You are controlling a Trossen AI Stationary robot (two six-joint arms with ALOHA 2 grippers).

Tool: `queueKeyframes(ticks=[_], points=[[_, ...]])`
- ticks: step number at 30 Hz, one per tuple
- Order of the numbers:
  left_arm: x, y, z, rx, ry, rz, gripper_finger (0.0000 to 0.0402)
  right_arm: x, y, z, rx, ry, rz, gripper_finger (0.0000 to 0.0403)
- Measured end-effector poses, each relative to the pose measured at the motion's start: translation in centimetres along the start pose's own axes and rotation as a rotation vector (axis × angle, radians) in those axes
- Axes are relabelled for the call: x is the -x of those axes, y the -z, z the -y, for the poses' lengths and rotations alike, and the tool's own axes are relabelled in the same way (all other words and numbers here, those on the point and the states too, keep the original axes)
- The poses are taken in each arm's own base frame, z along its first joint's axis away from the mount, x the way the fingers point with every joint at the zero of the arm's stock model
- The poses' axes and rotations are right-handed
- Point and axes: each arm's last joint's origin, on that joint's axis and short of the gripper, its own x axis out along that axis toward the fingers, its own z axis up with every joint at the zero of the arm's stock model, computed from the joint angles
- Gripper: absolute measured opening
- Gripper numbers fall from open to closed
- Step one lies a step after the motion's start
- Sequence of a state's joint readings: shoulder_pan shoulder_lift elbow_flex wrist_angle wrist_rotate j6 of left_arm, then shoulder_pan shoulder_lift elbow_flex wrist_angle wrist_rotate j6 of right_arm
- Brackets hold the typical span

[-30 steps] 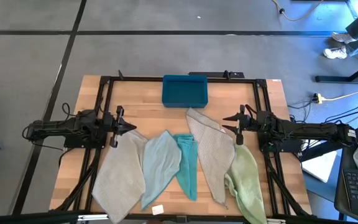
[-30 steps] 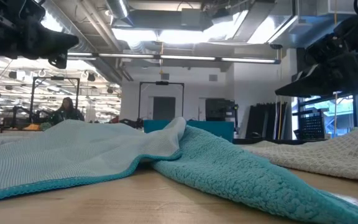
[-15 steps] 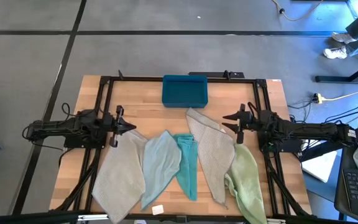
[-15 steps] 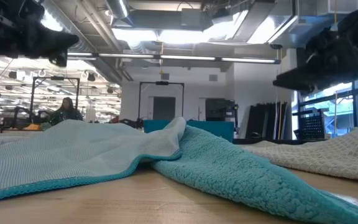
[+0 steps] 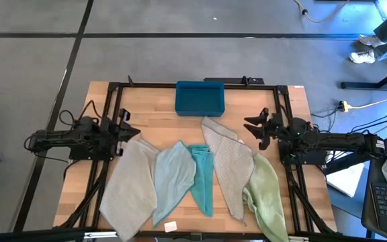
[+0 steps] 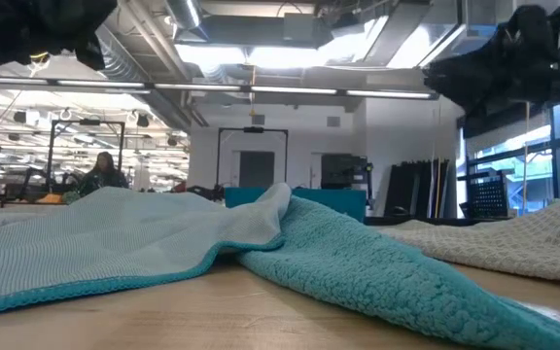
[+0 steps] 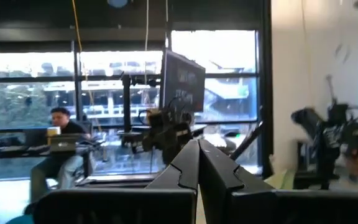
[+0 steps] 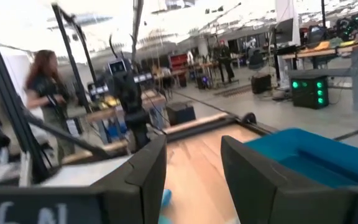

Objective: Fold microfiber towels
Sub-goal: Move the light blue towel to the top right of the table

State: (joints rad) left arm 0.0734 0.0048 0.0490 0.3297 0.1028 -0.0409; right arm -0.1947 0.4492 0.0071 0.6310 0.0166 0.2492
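Both arms had been drawn back from the microfiber towels (image 5: 180, 178); left pincer (image 5: 127, 131) pressed together, right pincer (image 5: 255, 131) apart, both empty; folding not begun.

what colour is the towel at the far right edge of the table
Pale green towel, hanging partly over the table's front right edge; clearest in the high view.

Seen level across the wooden table (image 6: 192, 321): a pale blue towel (image 6: 95, 243) spread low on the left, its teal-stitched edge nearest the camera. Under it at the middle, a fluffy teal towel (image 6: 377, 272) running toward the lower right. Lay farther right, a pale waffle-textured towel (image 6: 513, 238). Peeked out behind the folds, a teal bin (image 6: 333, 202). Hung dark at both upper corners, arm parts. Sat far back on the left, a person (image 6: 103, 175).
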Motion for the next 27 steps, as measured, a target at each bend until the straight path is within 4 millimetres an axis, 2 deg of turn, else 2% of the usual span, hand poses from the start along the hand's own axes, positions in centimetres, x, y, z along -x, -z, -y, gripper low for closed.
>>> queueKeyframes(ticks=[5, 11, 15, 18, 23, 27], points=[[0.0, -0.6, 0.0, 0.004, -0.02, 0.066, 0.0, 0.0, -0.1, 0.0, -0.009, -0.004, 0.013, 0.0156], [0.1, -0.8, -0.7, -0.072, -0.261, 0.083, 0.0, 0.0, -0.3, 0.0, -0.004, 0.01, 0.031, 0.0156], [0.0, -0.5, -1.2, -0.113, -0.359, 0.048, 0.0002, -0.6, -1.3, -0.1, 0.111, 0.066, 0.033, 0.0156], [-0.3, -0.1, -1.6, -0.135, -0.393, 0.009, 0.0013, -1.9, -2.6, 0.0, 0.177, 0.155, -0.051, 0.0157], [-1.4, 0.4, -2.4, -0.156, -0.388, -0.027, 0.0047, -5.1, -4.6, 0.3, 0.222, 0.217, -0.314, 0.017], [-3.4, -0.6, -3.2, -0.163, -0.352, -0.088, 0.0076, -8.1, -5.6, 0.4, 0.254, 0.193, -0.5, 0.0195]])
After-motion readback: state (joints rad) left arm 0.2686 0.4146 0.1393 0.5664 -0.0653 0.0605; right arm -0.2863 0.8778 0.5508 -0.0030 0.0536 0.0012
